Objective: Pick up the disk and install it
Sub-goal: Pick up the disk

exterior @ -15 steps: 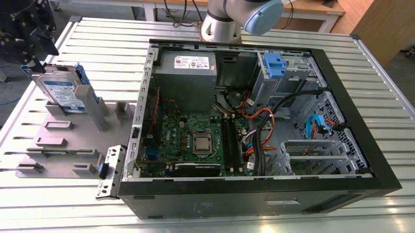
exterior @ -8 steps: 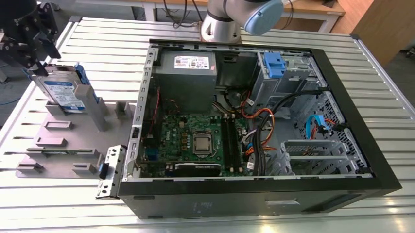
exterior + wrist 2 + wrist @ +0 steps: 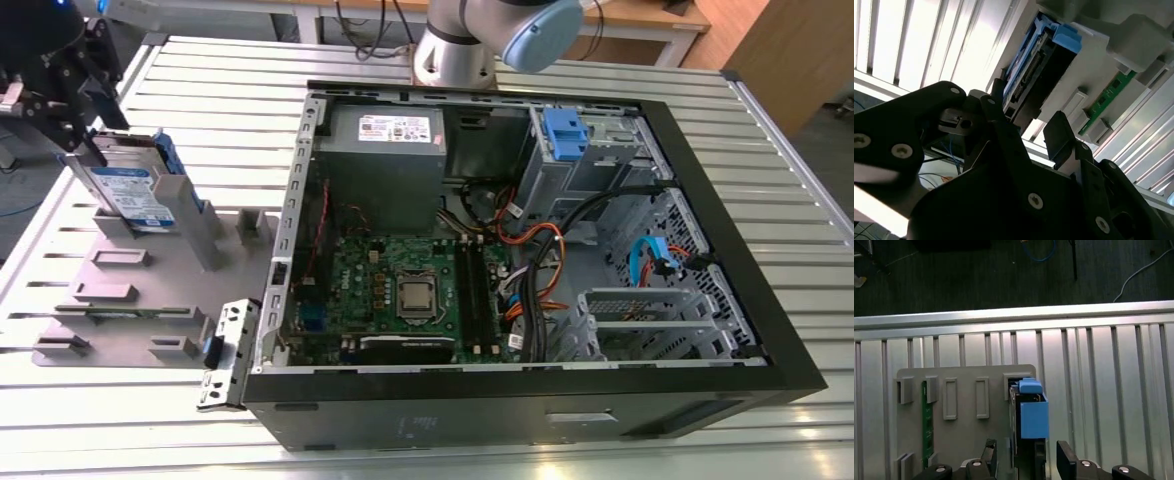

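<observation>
Slatted metal tabletop carries one open computer case and one grey holder. One disk stands upright in that holder, upper left of the exterior view. One end effector hangs just above it, released, grasping nothing.

Lab: slatted aluminium bench, opened PC case, grey parts fixture

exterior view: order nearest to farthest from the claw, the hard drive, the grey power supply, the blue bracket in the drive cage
From the claw:
1. silver metal hard drive in its blue plastic bracket, upright just below
2. large grey boxy power supply, inside the black computer case
3. blue plastic bracket in the drive cage, farther toward the exterior view's right
</observation>
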Action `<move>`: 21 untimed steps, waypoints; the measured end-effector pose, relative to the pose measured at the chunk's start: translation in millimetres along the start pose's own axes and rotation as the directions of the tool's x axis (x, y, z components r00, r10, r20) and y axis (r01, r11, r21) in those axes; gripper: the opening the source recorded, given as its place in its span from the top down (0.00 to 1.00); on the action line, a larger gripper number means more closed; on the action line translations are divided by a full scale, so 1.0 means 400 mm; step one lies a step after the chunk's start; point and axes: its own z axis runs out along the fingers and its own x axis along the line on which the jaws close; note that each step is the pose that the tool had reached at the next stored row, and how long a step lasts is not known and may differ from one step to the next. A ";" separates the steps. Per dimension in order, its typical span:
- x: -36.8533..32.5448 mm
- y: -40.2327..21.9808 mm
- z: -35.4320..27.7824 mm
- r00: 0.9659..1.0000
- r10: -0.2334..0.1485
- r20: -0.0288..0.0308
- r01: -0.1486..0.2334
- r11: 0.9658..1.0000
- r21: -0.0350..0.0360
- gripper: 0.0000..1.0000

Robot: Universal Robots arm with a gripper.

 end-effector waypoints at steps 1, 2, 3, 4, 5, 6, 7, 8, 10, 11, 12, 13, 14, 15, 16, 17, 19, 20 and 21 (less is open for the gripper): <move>0.000 0.000 0.005 1.000 -0.002 0.000 0.002 1.000 0.000 0.41; 0.000 0.000 0.009 1.000 -0.003 0.000 0.003 1.000 0.000 0.41; 0.000 -0.001 0.014 1.000 -0.005 0.000 0.005 1.000 0.000 0.41; 0.001 -0.001 0.018 1.000 -0.006 0.000 0.006 1.000 0.000 0.41; 0.001 -0.001 0.021 1.000 -0.008 0.000 0.008 1.000 0.000 0.41; 0.001 -0.001 0.023 1.000 -0.008 0.000 0.008 1.000 0.000 0.41; 0.001 -0.001 0.023 1.000 -0.009 0.000 0.009 1.000 0.000 0.41; 0.001 -0.001 0.023 1.000 -0.009 0.000 0.009 1.000 0.000 0.41; 0.001 -0.001 0.023 1.000 -0.009 0.000 0.009 1.000 0.000 0.41; 0.000 -0.003 0.024 1.000 -0.009 0.000 0.009 1.000 0.000 0.41; 0.000 -0.005 0.024 1.000 -0.009 0.000 0.009 1.000 0.000 0.41; 0.000 -0.008 0.024 1.000 -0.009 0.000 0.009 1.000 0.000 0.41; 0.000 -0.008 0.024 1.000 -0.009 0.000 0.009 1.000 0.000 0.41; 0.000 -0.008 0.024 1.000 -0.009 0.000 0.009 1.000 0.000 0.41; 0.000 -0.008 0.024 1.000 -0.009 0.000 0.009 1.000 0.000 0.41; 0.000 -0.008 0.024 1.000 -0.009 0.000 0.009 1.000 0.000 0.41; 0.000 -0.008 0.024 1.000 -0.009 0.000 0.009 1.000 0.000 0.41; 0.000 -0.008 0.024 1.000 -0.009 0.000 0.009 1.000 0.000 0.41; 0.000 -0.008 0.024 1.000 -0.009 0.000 0.009 1.000 0.000 0.43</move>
